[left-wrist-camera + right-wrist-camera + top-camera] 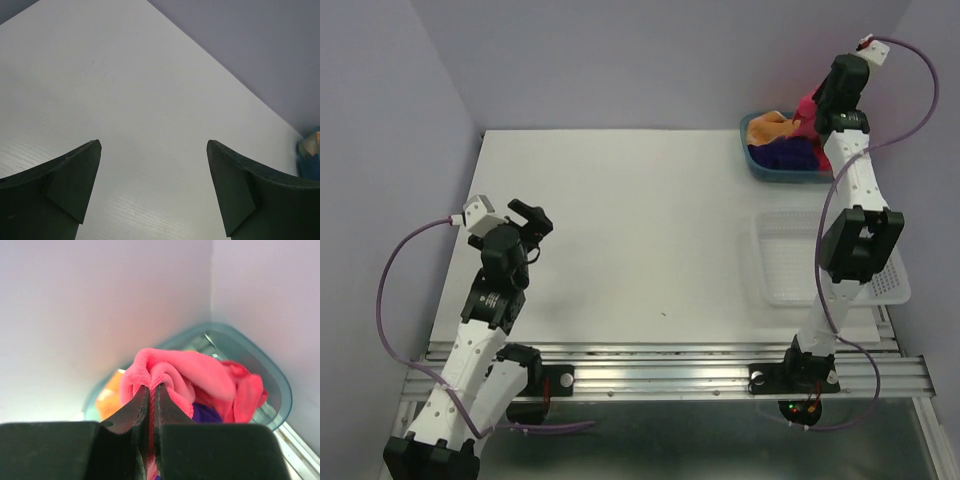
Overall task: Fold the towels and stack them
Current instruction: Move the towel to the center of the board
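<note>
Pressed together, the right jaws pinch a fold of the pink towel (190,370), and its cloth bunches over and beside the fingertips. That towel stands up in a peak out of a teal bin (790,178) at the far right corner of the worktop (620,230), above the other two. The purple towel (785,157) lies under it in the bin, a dark heap on the near side. The orange towel (772,125) sits crumpled at the bin's far left; its pattern is too small to make out. In the right wrist view a patch of purple shows just below the pink, and orange shows to the left against the bin wall. The right arm (850,190) reaches far over a clear tray (785,270), which lies on the worktop at the right edge, just near of the bin. The left jaws are spread wide with nothing between them. They hang over white worktop on the left side, well apart from the bin. The left arm (490,300) bends up from its base at the near edge.
</note>
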Motion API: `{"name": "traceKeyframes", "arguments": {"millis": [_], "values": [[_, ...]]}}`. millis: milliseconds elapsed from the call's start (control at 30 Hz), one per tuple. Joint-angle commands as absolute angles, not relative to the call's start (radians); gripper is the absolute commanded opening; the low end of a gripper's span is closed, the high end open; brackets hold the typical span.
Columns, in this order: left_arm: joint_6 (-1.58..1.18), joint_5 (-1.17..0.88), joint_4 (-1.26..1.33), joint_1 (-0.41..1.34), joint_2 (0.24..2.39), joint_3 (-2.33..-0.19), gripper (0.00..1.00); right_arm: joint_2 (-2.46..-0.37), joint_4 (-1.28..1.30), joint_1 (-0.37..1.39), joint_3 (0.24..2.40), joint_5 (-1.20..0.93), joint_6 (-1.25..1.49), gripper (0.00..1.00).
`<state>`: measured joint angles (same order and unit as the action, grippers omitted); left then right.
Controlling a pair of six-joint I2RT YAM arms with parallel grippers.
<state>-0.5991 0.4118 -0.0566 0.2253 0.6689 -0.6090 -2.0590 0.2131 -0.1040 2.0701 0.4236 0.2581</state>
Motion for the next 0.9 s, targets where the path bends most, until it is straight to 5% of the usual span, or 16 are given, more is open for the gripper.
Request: {"name": "traceKeyframes", "arguments": {"millis": [0,633,867], "values": [[-0.584,0.416,-0.026,0.227,0.637,-0.629,0.99,-1.936,0.147,-0.092,2.048,0.333,0.244,0.01],[-0.679,0.281,-0.055,0.227,0.537,-0.632,0.99,-1.762,0.298,0.477,2.261,-0.244,0.157,0.01],[-0.732,0.350,-0.147,0.227,0.491,-0.634,0.99,-1.692,0.227,0.486,2.001,-0.269,0.183,0.04]]}}
